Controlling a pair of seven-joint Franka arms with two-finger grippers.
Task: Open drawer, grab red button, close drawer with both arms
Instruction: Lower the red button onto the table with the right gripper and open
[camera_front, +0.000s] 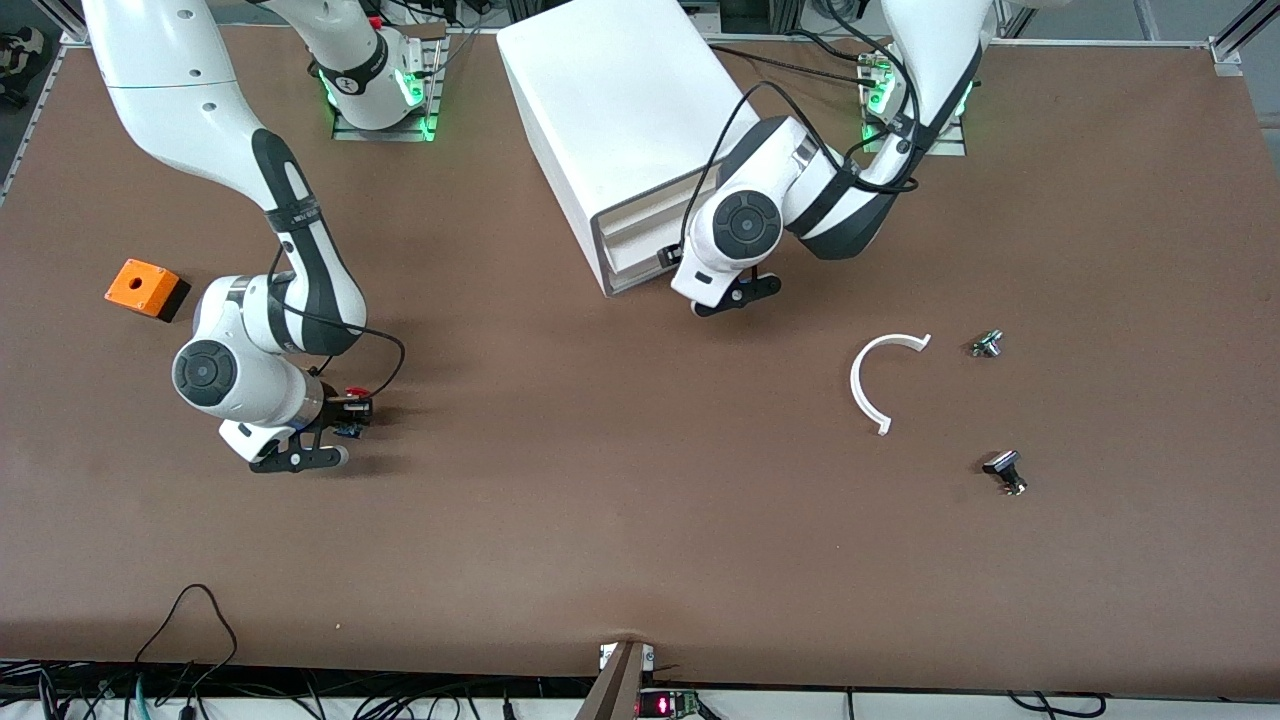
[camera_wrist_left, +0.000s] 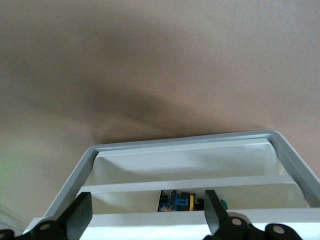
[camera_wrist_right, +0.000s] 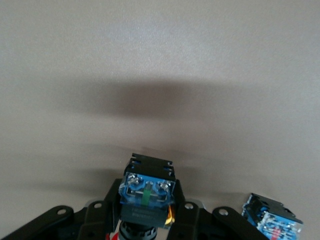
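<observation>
- The brown surface (camera_front: 640, 520) carries a white cabinet (camera_front: 610, 110) near the arms' bases. Its front is turned toward the front camera.
- The left gripper (camera_wrist_left: 147, 200) is held at the cabinet front with its jaws spread wide and nothing between them. The drawer (camera_wrist_left: 130, 202) is seen just below it, apparently not fully home, with a small blue-and-yellow part lying inside.
- The step in hand is judged to be the closing. The spread fingers should be set square against the drawer front and pushed straight along the runners. That way the tray is not skewed and the cabinet is not shoved along the surface.
- A white curved strip (camera_front: 870, 385) lies toward the left arm's end, well clear of the push.
- An orange box (camera_front: 145, 288) sits toward the right arm's end.
- The right gripper (camera_wrist_right: 145, 220) is clamped on the button (camera_wrist_right: 147, 187), low over the surface. It is best kept there, away from the cabinet.
- A second blue-ended block (camera_wrist_right: 272, 225) is seen beside it.
- No brand, label or writing can be read anywhere.
</observation>
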